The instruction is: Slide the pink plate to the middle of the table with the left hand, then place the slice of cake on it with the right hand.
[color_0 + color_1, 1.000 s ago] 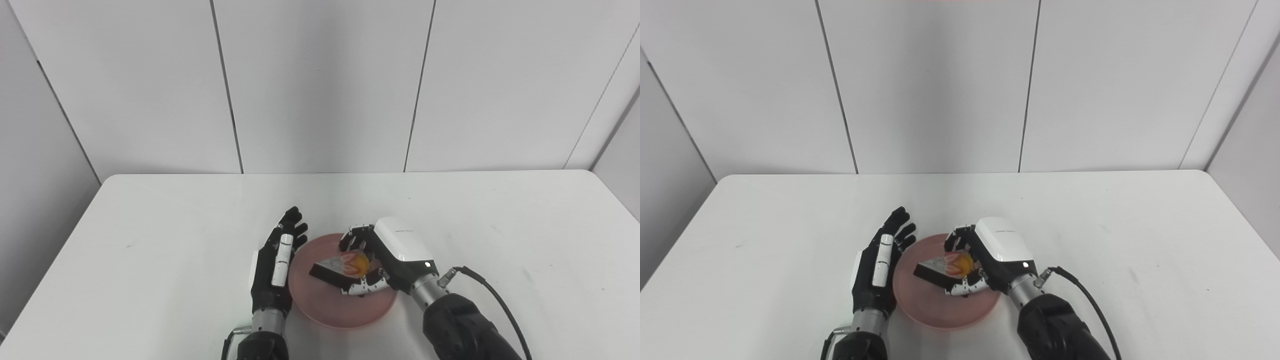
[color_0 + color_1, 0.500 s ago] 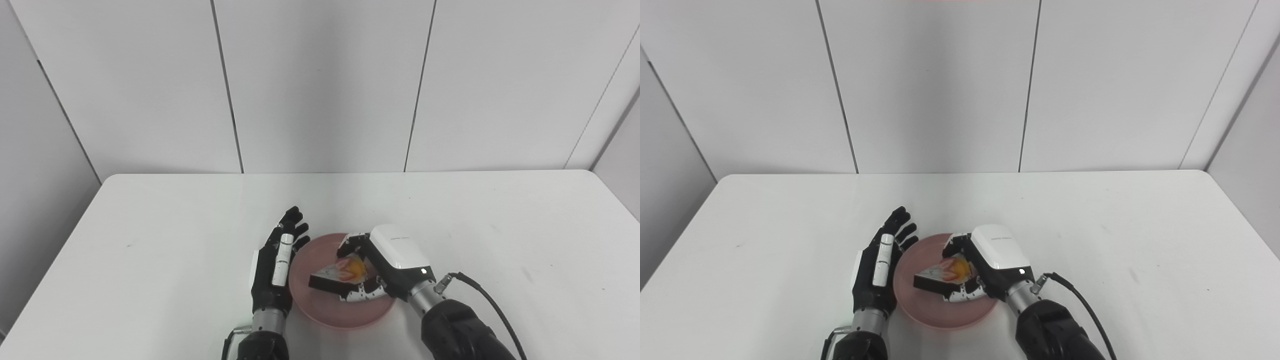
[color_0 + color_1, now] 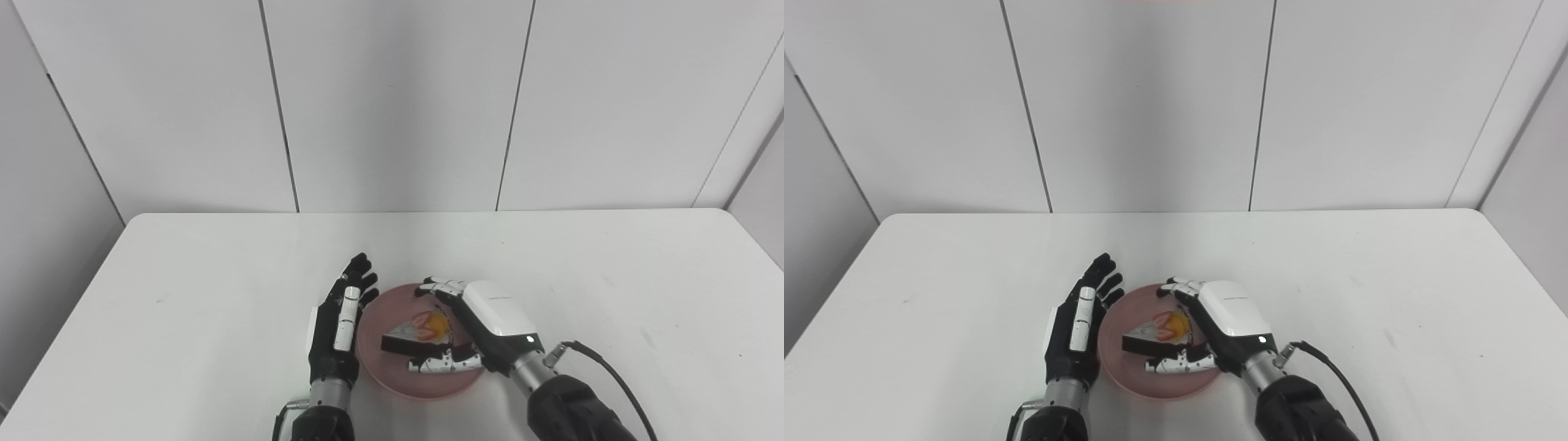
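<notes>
I am spreading the right hand fingers off the slice of cake lying between them on the pink plate (withdraw straight, no nudging); left hand is held upright, fingers extended.

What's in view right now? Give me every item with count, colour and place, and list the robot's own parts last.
table: one, white, fills the lower half of the view.
wall panels: several, pale grey, behind the table.
pink plate: one, pink, near the table's front middle, between the two hands.
slice of cake: one, dark base with white top and red and orange fruit, lying on the plate.
cables: two, black, one running from each wrist.
left hand: one, black and white, open, beside the plate's left rim.
right hand: one, white and black, fingers spread around the cake, apparently not gripping it.
</notes>
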